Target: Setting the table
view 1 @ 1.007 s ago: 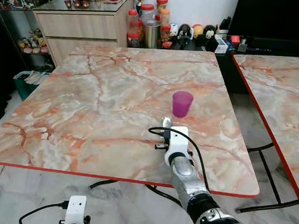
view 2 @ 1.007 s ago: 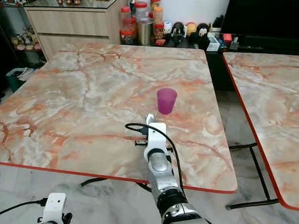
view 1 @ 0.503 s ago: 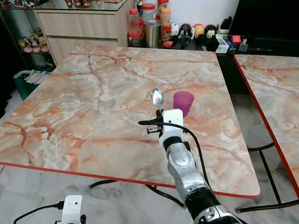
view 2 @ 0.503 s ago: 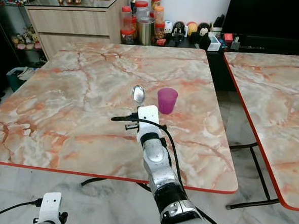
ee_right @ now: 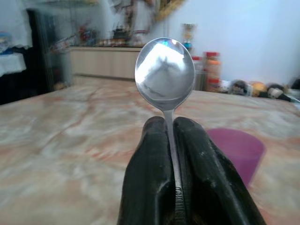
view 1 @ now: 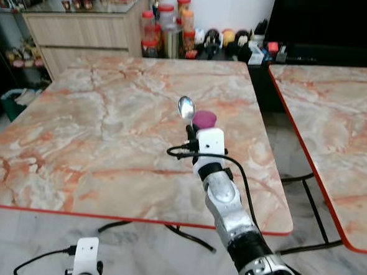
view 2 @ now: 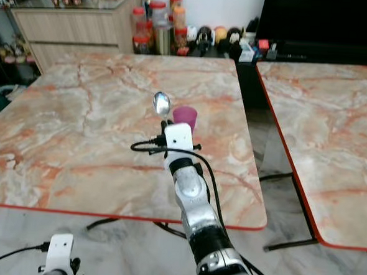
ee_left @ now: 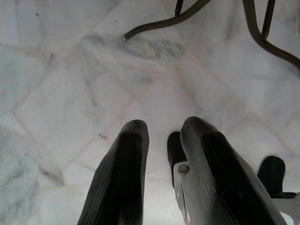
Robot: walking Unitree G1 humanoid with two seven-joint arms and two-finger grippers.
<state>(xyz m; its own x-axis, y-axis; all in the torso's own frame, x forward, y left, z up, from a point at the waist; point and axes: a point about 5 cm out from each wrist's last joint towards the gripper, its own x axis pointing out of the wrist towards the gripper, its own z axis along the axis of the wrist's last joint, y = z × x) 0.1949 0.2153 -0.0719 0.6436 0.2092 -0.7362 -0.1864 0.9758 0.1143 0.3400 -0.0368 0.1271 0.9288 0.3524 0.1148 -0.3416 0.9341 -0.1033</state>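
left eye view, right tool (view 1: 190, 130): raised above the marble tabletop (view 1: 91, 125), its silver arm reaching in from the near edge; fingers closed on the handle of a spoon (view 1: 186, 108).
left eye view, spoon: metal, shiny, oval bowl pointing up and away from the robot, handle running down into the black fingers; held above the tabletop, not touching it.
left eye view, cup (view 1: 204, 120): purple, upright on the tabletop, just beyond the tool and partly hidden behind its white housing.
left eye view, left tool (view 1: 85, 270): low, near the floor, in front of the tabletop's near edge; arm moving.
right eye view, surroundings: a second marble tabletop (view 2: 333, 128) with a red edge stands to the right, apart from the first; jars (view 2: 156, 23) and small figures stand along the wall beyond; a wooden cabinet (view 2: 71, 34) at the far left.
left wrist view, left tool: two black fingers (ee_left: 119, 180) with a narrow gap between them, holding nothing; pale marble floor (ee_left: 70, 70) beyond, with dark metal table legs (ee_left: 197, 18) crossing it.
right wrist view, right tool: both black fingers (ee_right: 150, 183) pressed against the thin spoon handle, which stands upright between them.
right wrist view, spoon: bowl polished and reflective, bright patches across its surface, rising clear above the fingertips.
right wrist view, cup: purple, blurred, on the tabletop just beyond the fingers to one side.
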